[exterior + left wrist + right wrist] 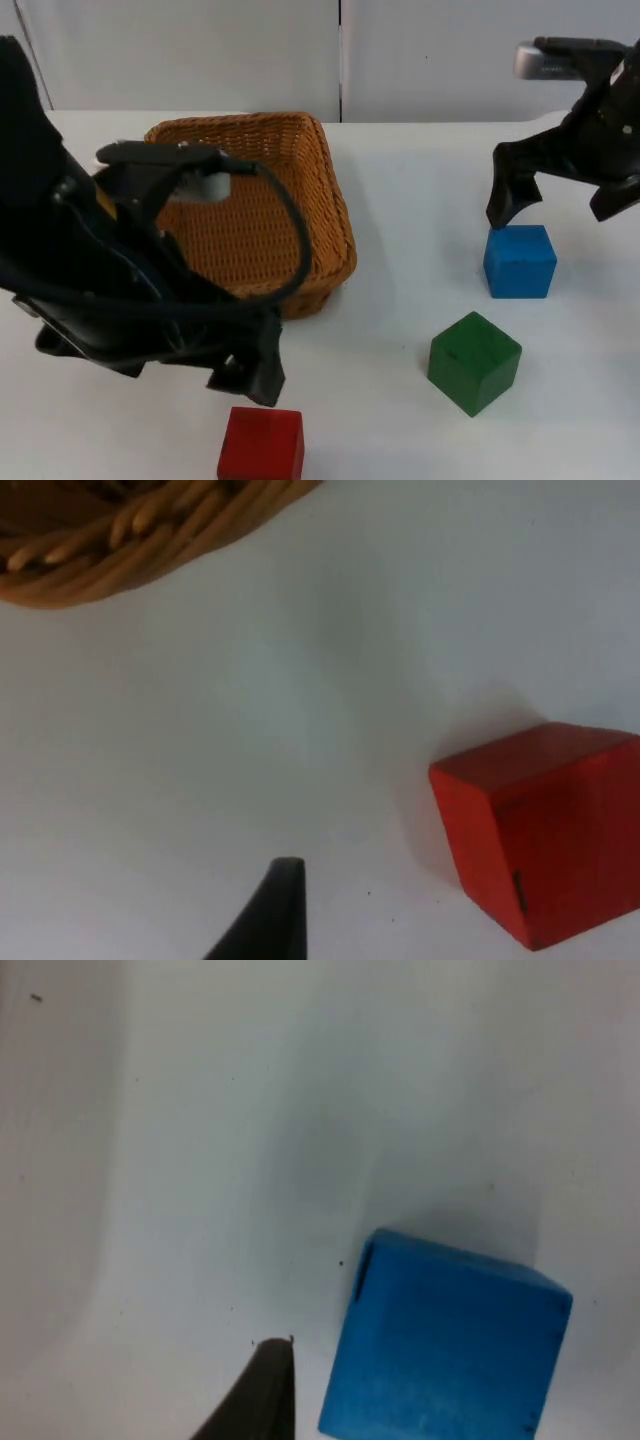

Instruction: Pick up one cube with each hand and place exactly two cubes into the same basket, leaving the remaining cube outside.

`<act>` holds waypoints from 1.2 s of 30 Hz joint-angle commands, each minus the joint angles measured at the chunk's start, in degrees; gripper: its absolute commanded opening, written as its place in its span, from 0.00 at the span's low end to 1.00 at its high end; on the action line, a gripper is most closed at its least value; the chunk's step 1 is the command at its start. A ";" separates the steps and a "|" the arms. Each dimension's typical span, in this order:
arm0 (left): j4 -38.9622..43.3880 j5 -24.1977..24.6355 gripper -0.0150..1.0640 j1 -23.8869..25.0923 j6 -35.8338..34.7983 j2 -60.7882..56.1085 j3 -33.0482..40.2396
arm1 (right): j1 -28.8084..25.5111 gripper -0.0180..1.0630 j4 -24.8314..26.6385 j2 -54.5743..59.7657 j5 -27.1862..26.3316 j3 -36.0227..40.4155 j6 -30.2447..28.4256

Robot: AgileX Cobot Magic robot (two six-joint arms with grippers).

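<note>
Red wooden cube (261,444) at six o'clock sits just below my left gripper (245,375), blue wooden cube (520,261) beneath my open right gripper (560,205), woven wicker basket (330,180) at eleven o'clock holds nothing; approach step, next descend and straddle each; left jaws are open.

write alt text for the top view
Two black arms reach over a white table: the left gripper above a red cube, the right gripper above a blue cube. A green cube and wicker basket sit between.
</note>
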 commanded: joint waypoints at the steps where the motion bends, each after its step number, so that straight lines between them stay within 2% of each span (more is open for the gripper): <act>1: -0.13 -1.42 0.99 -0.73 -1.22 0.97 -0.38 | 0.29 0.99 -0.36 0.42 -1.48 -0.57 1.01; 9: -0.05 -5.57 0.99 -4.10 -4.24 6.15 -0.52 | 0.32 0.99 0.01 0.85 -5.58 -0.57 1.56; 24: 0.07 -10.33 0.99 -4.10 -5.78 13.90 -0.52 | 0.42 0.99 1.25 1.79 -8.46 -0.57 2.03; 36: -0.09 -10.11 0.99 -4.10 -5.78 14.30 -0.52 | 2.39 0.99 1.15 6.03 -10.67 -0.57 2.03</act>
